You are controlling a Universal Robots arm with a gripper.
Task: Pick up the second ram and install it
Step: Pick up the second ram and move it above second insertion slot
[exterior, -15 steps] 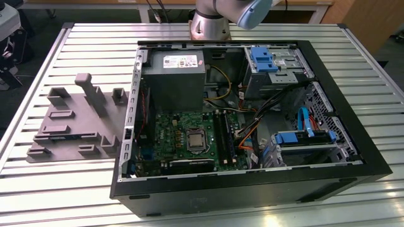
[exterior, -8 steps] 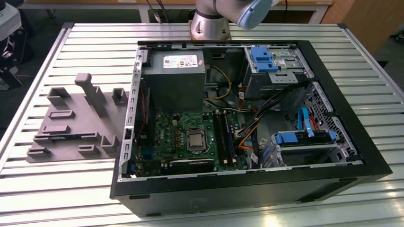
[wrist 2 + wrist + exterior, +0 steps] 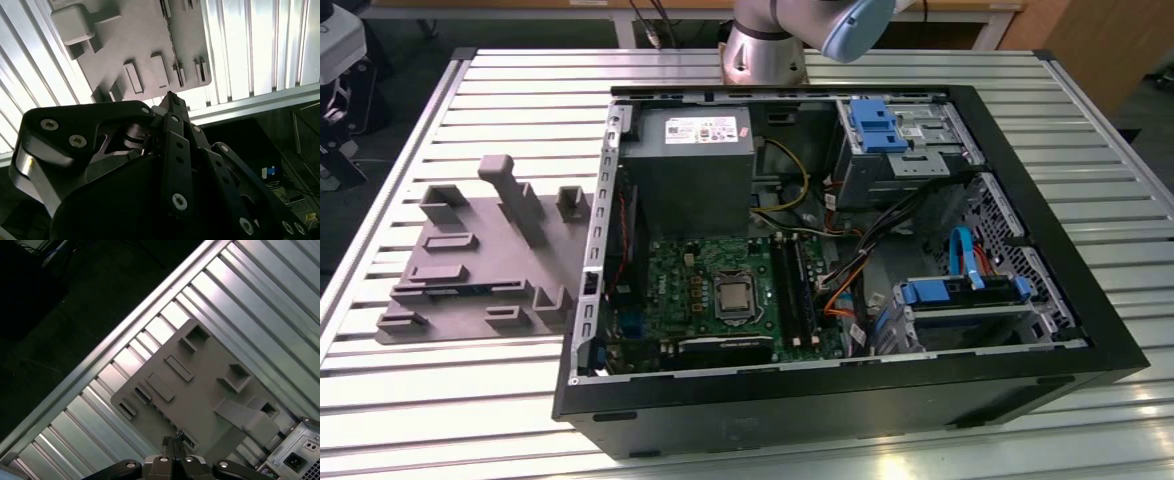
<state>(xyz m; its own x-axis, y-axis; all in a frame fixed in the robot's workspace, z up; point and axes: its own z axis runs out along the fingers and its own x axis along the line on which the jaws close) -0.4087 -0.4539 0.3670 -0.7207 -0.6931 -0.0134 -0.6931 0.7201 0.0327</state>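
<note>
The second ram looks like a thin dark strip [image 3: 478,290] standing on edge in a slot of the grey fixture plate [image 3: 467,250], at the exterior view's left of the computer case. Both wrist views show that strip [image 3: 166,416] [image 3: 173,50] running along the plate [image 3: 200,395] [image 3: 135,40]. My gripper [image 3: 173,441] [image 3: 172,97] hangs high above the plate's edge, near one end of the strip. Its fingertips are together, shut on nothing. The black memory slots [image 3: 790,285] lie on the green motherboard [image 3: 720,290] inside the case.
The open black computer case [image 3: 854,400] lies on the ribbed metal table [image 3: 480,400], with a power supply [image 3: 687,160], drive cages [image 3: 894,135] and loose cables [image 3: 854,260] inside. The fixture plate carries raised blocks and a tall post [image 3: 514,200]. The arm's base [image 3: 767,40] stands behind the case.
</note>
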